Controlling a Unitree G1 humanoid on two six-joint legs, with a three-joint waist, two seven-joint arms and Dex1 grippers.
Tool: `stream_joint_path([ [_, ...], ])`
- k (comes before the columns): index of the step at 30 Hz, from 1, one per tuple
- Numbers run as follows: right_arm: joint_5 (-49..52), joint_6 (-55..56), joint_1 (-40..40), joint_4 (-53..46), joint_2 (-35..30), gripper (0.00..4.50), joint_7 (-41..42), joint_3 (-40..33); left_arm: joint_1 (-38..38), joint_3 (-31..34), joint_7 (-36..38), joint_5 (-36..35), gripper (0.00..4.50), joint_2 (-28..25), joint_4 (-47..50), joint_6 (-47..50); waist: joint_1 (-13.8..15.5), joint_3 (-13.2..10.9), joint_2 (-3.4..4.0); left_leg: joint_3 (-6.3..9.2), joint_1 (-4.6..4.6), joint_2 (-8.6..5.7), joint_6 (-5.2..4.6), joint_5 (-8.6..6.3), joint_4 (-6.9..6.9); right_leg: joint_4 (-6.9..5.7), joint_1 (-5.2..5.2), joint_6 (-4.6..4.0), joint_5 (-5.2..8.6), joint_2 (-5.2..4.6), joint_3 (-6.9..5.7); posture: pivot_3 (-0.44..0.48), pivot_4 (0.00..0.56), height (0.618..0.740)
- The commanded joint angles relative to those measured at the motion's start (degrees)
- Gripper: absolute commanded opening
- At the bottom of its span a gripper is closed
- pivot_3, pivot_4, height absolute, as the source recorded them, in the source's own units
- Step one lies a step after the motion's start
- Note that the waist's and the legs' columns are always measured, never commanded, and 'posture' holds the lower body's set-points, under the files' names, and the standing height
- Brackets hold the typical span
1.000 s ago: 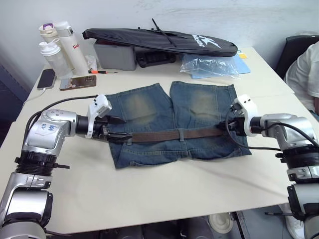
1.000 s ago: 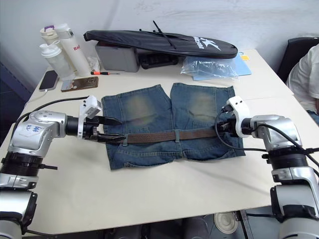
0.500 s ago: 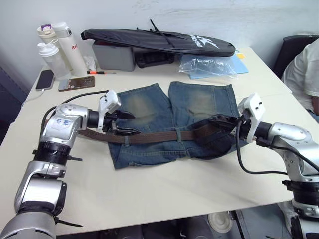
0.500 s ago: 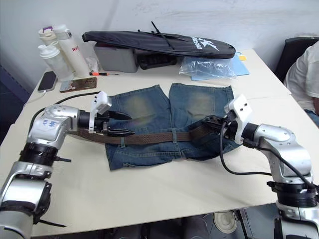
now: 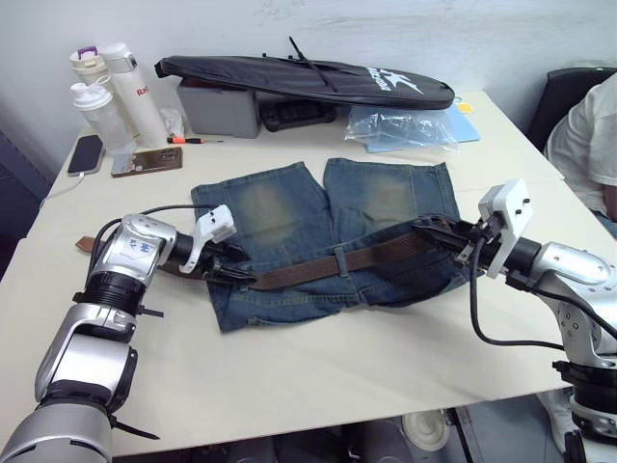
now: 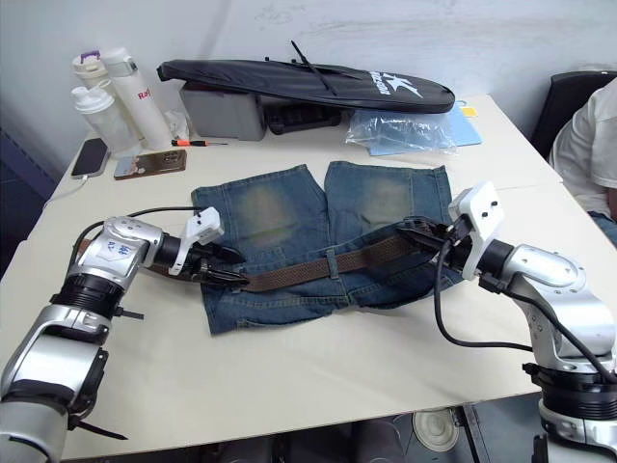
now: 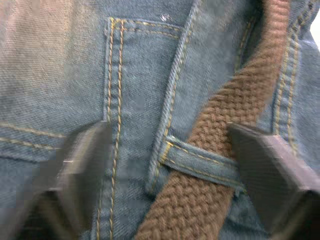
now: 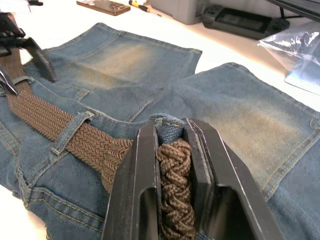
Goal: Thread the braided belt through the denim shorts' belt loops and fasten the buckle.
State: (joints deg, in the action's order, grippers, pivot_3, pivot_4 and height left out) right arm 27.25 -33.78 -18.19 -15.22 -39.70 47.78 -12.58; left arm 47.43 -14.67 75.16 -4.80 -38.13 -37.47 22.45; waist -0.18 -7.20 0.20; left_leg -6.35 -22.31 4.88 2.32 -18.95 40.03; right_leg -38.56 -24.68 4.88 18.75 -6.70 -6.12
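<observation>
Cream tabletop [image 5: 318, 376] carries the denim shorts [image 5: 328, 241]. Right end effector [image 8: 172, 150] is clamped on the braided belt [image 5: 337, 262] and waistband denim, now raised higher off the surface than before. Left end effector [image 5: 231, 273] sits spread wide over a belt loop [image 7: 200, 160], having dropped lower.

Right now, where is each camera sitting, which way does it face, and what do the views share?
Left and right eye views: on the head, facing forward and down over the table; both arms show.
Left wrist view: along the left gripper, its fingers spread over the braided belt under a belt loop.
Right wrist view: along the right gripper, clamping belt and denim shorts.
All share belt and shorts.
</observation>
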Motion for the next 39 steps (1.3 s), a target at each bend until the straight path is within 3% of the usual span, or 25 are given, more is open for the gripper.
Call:
stream_joint_path([
  [1, 0.4, 1.5, -0.9, -0.5, -0.9, 0.27, -0.3, -1.1, -0.2, 0.7, 1.9, 0.2, 2.18, -1.6, 1.7, 0.6, 0.0, 0.0, 0.0, 0.0, 0.0, 0.0, 0.0, 0.0, 0.01, 0.0, 0.0, 0.0, 0.0, 0.0, 0.0, 0.0, 0.15, 0.642],
  [6, 0.1, 1.6, -1.2, 0.5, -1.4, 0.27, 0.4, -0.3, -1.2, 2.1, 4.8, -1.6, 0.08, -3.3, 5.8, 3.4, 0.0, 0.0, 0.01, 0.0, 0.0, 0.0, 0.0, 0.0, 0.0, -0.02, 0.01, 0.0, 0.0, -0.01, 0.0, 0.0, 0.15, 0.642],
  [7, 0.1, 1.5, -1.2, 0.5, -1.6, 0.27, 0.6, -0.3, -1.5, 2.5, 5.4, -2.1, 0.0, -3.8, 6.9, 4.1, 0.0, 0.0, 0.0, 0.0, -0.01, 0.0, -0.01, 0.0, 0.0, -0.07, 0.01, 0.0, 0.0, -0.01, 0.0, 0.0, 0.15, 0.642],
  [12, -2.7, 5.2, -0.6, 0.5, -3.3, 0.27, 2.1, 1.1, -4.1, 4.9, 9.2, -5.8, 0.0, -6.5, 13.8, 5.1, 0.0, 0.0, 0.0, 0.0, -0.03, 0.0, -0.01, 0.0, 0.0, -0.07, -0.02, 0.0, 0.0, 0.0, 0.0, 0.0, 0.15, 0.642],
  [16, -4.8, 10.9, -0.2, -1.9, -3.3, 0.27, 1.5, 0.7, -11.5, 8.6, 15.7, -12.9, 0.0, -10.3, 25.9, 4.0, -0.1, 0.0, 0.04, -0.04, 0.01, 0.04, 0.07, -0.04, -0.01, -0.09, 0.0, -0.01, 0.01, 0.0, 0.0, 0.0, 0.15, 0.642],
  [24, -4.5, 28.1, 11.5, -3.2, -0.8, 0.27, 7.7, -1.2, -19.8, 12.0, 13.8, -18.8, 0.0, -12.7, 37.9, 0.1, 0.4, 0.0, 0.01, 0.06, 0.09, 0.03, 0.06, -0.06, 0.04, 0.13, 0.17, -0.03, 0.03, 0.02, -0.01, 0.0, 0.15, 0.642],
  [30, -12.4, 57.0, 24.0, 1.0, 1.9, 0.27, 8.7, -5.1, -28.0, 11.8, 13.6, -19.7, 0.0, -13.8, 46.8, -5.5, 0.4, 0.0, 0.02, 0.02, 0.11, 0.02, 0.11, -0.07, 0.0, 0.12, 0.16, 0.03, 0.06, 0.03, 0.02, 0.0, 0.15, 0.642],
  [33, -15.2, 69.3, 28.4, 4.7, 2.4, 0.27, 8.7, -5.8, -33.4, 11.3, 15.3, -17.4, 0.0, -15.9, 49.1, -13.0, 0.1, -0.1, -0.11, 0.0, 0.14, 0.03, 0.16, -0.1, 0.02, 0.1, 0.17, 0.08, 0.09, 0.02, 0.06, 0.0, 0.15, 0.642],
  [39, -21.9, 92.8, 34.1, 21.1, 0.1, 0.27, 7.2, -5.9, -42.2, 7.9, 13.9, -11.1, 0.0, -18.1, 50.0, -29.2, 0.2, 0.0, -0.11, -0.01, 0.29, 0.04, 0.1, -0.22, 0.07, 0.01, 0.22, -0.1, 0.25, 0.02, 0.1, 0.0, 0.15, 0.642],
])
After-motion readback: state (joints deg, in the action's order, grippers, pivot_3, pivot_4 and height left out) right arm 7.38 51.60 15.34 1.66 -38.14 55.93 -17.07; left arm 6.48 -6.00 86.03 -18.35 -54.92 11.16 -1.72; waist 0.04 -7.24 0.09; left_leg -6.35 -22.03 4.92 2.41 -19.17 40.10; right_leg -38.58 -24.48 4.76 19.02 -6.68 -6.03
